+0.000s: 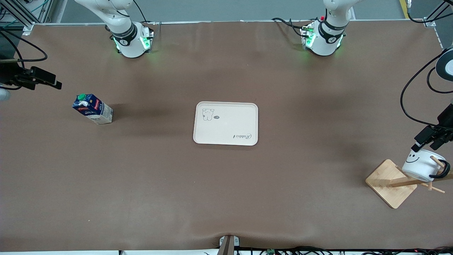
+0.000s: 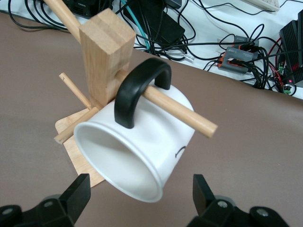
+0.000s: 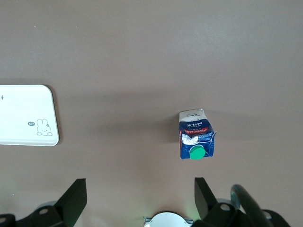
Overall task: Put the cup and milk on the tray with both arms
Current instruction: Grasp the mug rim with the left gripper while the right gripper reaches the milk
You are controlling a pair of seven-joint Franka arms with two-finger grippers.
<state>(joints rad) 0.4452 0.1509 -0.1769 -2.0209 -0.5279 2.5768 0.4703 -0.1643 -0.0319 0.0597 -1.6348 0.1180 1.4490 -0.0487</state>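
Note:
The white cup (image 1: 423, 164) hangs tilted by its black handle (image 2: 137, 92) on a peg of the wooden rack (image 1: 389, 182), at the left arm's end of the table. My left gripper (image 2: 140, 187) is open, with a finger on each side of the cup's rim (image 2: 118, 163) and not touching it; it also shows as left gripper (image 1: 426, 143). The dark blue milk (image 1: 93, 108) with a green cap stands toward the right arm's end. My right gripper (image 3: 139, 185) hangs open and empty above the table, to one side of the milk (image 3: 196, 140). The cream tray (image 1: 225, 124) lies bare mid-table.
The rack's post (image 2: 104, 52) and its other pegs stick out around the cup. Cables and electronics (image 2: 236, 52) lie past the table edge by the rack. The arm bases (image 1: 131, 40) (image 1: 322, 39) stand farthest from the front camera. The tray's corner (image 3: 26, 116) shows in the right wrist view.

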